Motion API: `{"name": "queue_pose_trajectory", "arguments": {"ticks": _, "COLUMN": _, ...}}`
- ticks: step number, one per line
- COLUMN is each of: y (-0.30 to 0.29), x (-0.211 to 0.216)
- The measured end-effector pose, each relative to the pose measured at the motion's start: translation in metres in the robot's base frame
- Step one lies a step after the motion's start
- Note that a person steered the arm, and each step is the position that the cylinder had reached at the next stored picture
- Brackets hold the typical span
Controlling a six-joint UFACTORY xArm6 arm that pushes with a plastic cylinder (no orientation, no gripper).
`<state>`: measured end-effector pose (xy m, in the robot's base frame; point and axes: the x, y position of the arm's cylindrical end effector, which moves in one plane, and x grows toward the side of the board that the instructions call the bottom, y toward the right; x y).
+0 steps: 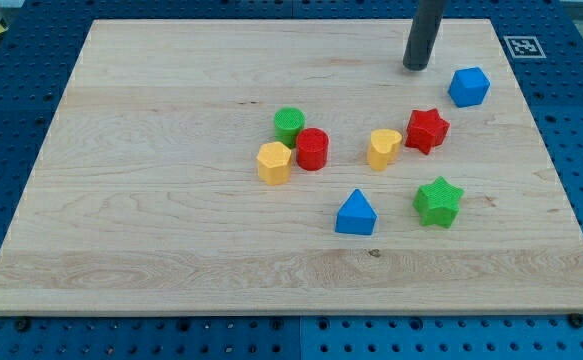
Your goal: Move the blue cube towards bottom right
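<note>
My tip (pixel 415 66) is down on the board (pixel 151 130) in the upper right of the frame, and the blue cube (pixel 469 87) sits just to its right and a touch lower — near, but apart, no contact that I can see. There are no jaws on this rod, so nothing to spread or pinch; it is a bare stick, and shoving is all it does. The cube looks small, hard and light, a rigid plastic piece on smooth wood, so I'd judge it slides easily and may well spin if struck off-centre. No taking hold here — the place to press is its upper-left face, square through the middle, so the push carries it down and right. From where my tip stands now it is roughly on that side already, perhaps a little too far left and level. The lane toward the lower right looks open, though the board's right edge is close, so a wide shove could run it off. Other pieces stay left of that line: the red star (pixel 427 130), the yellow block (pixel 383 148), the green star (pixel 438 201), the blue triangle (pixel 356 214) — and further left the red cylinder (pixel 312 149), green cylinder (pixel 289 125) and a second yellow block (pixel 273 163).
</note>
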<state>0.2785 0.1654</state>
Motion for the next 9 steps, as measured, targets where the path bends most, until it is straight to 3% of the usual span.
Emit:
{"name": "queue_pose_trajectory", "arguments": {"ticks": 1, "y": 0.021, "x": 0.042}}
{"name": "queue_pose_trajectory", "arguments": {"ticks": 2, "y": 0.039, "x": 0.142}}
{"name": "queue_pose_trajectory", "arguments": {"ticks": 3, "y": -0.006, "x": 0.104}}
{"name": "queue_pose_trajectory", "arguments": {"ticks": 4, "y": -0.077, "x": 0.026}}
{"name": "queue_pose_trajectory", "arguments": {"ticks": 5, "y": -0.058, "x": -0.036}}
{"name": "queue_pose_trajectory", "arguments": {"ticks": 6, "y": 0.042, "x": -0.015}}
{"name": "queue_pose_trajectory", "arguments": {"ticks": 8, "y": 0.055, "x": 0.147}}
{"name": "queue_pose_trajectory", "arguments": {"ticks": 9, "y": 0.055, "x": 0.112}}
